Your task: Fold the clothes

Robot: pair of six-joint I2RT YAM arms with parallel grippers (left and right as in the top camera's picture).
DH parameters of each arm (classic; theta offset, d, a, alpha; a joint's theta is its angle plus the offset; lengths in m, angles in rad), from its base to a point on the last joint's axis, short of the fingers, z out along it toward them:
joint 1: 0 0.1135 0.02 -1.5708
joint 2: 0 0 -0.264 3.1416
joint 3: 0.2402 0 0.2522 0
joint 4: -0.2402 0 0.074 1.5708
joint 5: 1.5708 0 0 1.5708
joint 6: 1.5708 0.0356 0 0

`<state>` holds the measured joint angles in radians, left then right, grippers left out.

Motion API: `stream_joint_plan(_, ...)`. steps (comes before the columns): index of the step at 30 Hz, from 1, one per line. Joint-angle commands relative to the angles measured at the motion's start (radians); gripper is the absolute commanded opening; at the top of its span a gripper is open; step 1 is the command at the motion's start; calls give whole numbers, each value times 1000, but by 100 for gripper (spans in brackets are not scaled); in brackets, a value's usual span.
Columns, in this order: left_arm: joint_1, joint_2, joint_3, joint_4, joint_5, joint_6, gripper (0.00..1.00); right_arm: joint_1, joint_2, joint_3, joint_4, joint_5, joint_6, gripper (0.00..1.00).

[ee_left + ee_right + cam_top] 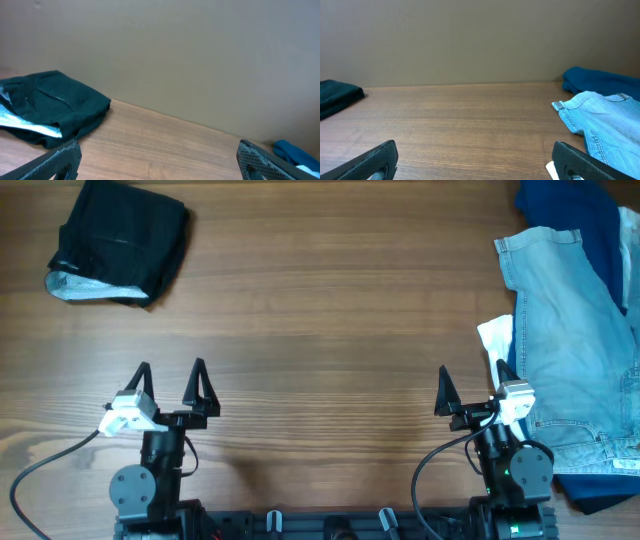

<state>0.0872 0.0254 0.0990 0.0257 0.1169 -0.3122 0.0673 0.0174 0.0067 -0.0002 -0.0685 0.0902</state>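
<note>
Overhead, the black shorts (120,242) lie in a compact folded bundle at the far left corner of the table (330,310), so that piece looks done. The pale denim garment (570,350) and the dark blue garment (565,205) lie rumpled along the right edge, apparently yet to be folded. The left gripper (172,385) and right gripper (473,392) sit at the near edge, fingers spread and empty, the right one just beside the denim.

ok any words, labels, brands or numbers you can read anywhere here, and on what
No text can be read in any view.
black shorts: no print or label showing.
pale blue denim garment: a small pale patch at its near edge might be a tag, but it is too small to read.
dark blue garment: nothing printed shows.
</note>
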Motion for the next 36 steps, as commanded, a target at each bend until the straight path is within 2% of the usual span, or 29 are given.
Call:
stream_joint_plan(1,9,-23,-15,-12,-21,21,100,-2,-13,-1,3,16,18,100)
stream_joint_plan(8,8,-23,-20,-8,-20,19,100,-2,-13,-1,3,16,17,100)
stream_joint_plan(16,8,-23,-92,91,-1,13,100,-2,-13,-1,3,16,18,100)
stream_joint_plan(23,0,-23,-93,39,-1,13,100,-2,-13,-1,3,16,17,100)
stream_joint_plan(27,0,-23,-93,-94,6,13,100,-2,-13,-1,3,16,17,100)
stream_joint_plan(36,0,-21,-93,-93,5,13,100,-2,-13,-1,3,16,17,100)
